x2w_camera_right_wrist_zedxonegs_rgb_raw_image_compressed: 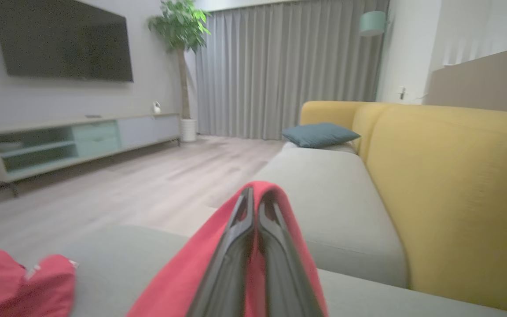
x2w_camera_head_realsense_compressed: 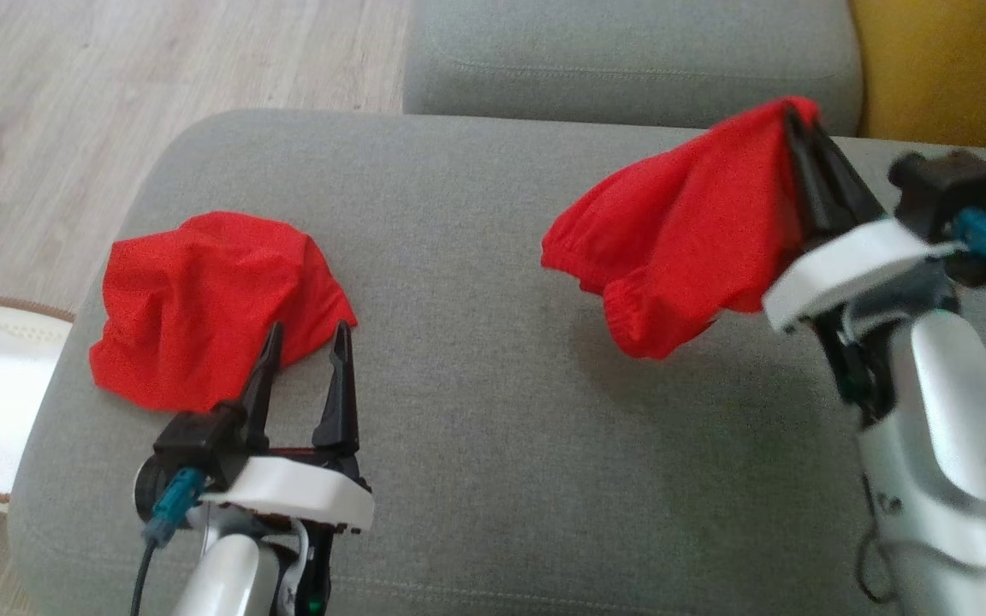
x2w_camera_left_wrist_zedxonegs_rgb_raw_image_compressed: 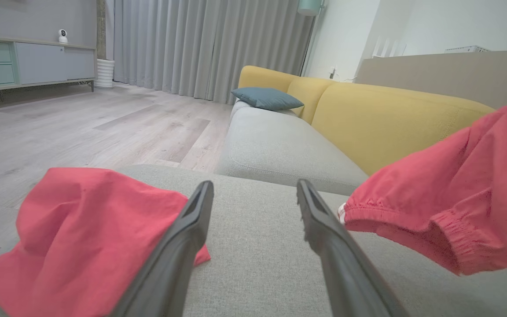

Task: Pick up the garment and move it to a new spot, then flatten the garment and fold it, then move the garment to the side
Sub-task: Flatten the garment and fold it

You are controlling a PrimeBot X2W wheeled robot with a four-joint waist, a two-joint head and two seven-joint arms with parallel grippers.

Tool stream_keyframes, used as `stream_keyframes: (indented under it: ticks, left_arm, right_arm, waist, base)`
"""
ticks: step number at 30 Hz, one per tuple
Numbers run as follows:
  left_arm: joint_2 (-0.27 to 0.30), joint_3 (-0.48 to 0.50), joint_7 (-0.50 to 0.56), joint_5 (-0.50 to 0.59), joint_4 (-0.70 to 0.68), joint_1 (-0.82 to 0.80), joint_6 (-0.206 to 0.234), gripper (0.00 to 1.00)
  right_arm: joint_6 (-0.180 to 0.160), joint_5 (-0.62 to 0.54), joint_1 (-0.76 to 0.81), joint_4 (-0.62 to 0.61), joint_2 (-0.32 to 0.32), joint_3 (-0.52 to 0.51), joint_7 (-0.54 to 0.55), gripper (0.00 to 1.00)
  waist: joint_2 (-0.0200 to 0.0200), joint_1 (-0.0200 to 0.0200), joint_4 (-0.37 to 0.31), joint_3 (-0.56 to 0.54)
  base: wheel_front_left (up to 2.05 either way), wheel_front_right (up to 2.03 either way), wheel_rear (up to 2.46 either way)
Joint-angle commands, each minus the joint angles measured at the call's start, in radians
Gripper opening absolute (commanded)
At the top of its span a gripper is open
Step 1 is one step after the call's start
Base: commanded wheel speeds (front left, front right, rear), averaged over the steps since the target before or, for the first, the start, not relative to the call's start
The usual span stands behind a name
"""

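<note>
Grey sofa seat (x2w_camera_head_realsense_compressed: 493, 428), yellow backrest (x2w_camera_left_wrist_zedxonegs_rgb_raw_image_compressed: 390, 119), teal cushion (x2w_camera_left_wrist_zedxonegs_rgb_raw_image_compressed: 266, 97), wood floor (x2w_camera_head_realsense_compressed: 74, 111).

jaws – apart over grey cushion (x2w_camera_left_wrist_zedxonegs_rgb_raw_image_compressed: 258, 264) | crumpled red garment (x2w_camera_left_wrist_zedxonegs_rgb_raw_image_compressed: 82, 229) left, lying | cuffed red garment (x2w_camera_left_wrist_zedxonegs_rgb_raw_image_compressed: 456, 207) right, hanging

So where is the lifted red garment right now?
Head view, right side: the lifted red garment hangs from the shut right gripper above the grey cushion, apart from the other red garment by the left gripper.

grey sofa seat (x2w_camera_head_realsense_compressed: 493, 385), red garment (x2w_camera_head_realsense_compressed: 202, 299) crumpled on L side
</note>
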Motion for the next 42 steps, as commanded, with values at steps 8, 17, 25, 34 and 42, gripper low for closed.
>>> stream_keyframes:
  ticks: [8, 17, 25, 34, 42]
  left_arm:
    - [0.003, 0.031, -0.005, 0.001, -0.045, -0.056, -0.002, 1.0]
    - [0.003, 0.01, -0.005, -0.004, -0.041, -0.093, -0.004, 1.0]
    - [0.003, 0.008, -0.005, -0.003, -0.035, -0.095, -0.003, 1.0]
    - [0.003, 0.009, -0.005, -0.01, -0.052, -0.079, 0.0, 1.0]
    - [0.003, -0.015, -0.005, -0.02, -0.056, -0.067, -0.001, 1.0]
  right_arm:
    - [0.008, -0.25, 0.046, 0.142, -0.065, -0.05, 0.001, 0.0]
    - [0.008, -0.412, -0.037, 0.358, -0.066, -0.136, -0.05, 1.0]
    - [0.008, -0.363, -0.054, 0.373, -0.005, -0.24, -0.126, 1.0]
    - [0.008, -0.072, 0.034, 0.163, 0.034, -0.191, -0.165, 1.0]
    - [0.008, 0.284, 0.265, -0.068, 0.035, -0.114, -0.205, 1.0]
  waist:
    - [0.0, 0.0, 0.005, 0.051]
    - [0.0, 0.0, 0.012, 0.092]
    - [0.0, 0.0, -0.025, 0.079]
    - [0.0, 0.0, -0.114, 0.041]
    - [0.0, 0.0, -0.167, 0.031]
  base:
    - [0.0, 0.0, 0.0]
    - [0.0, 0.0, 0.0]
    - [0.0, 0.0, 0.0]
    - [0.0, 0.0, 0.0]
    - [0.0, 0.0, 0.0]
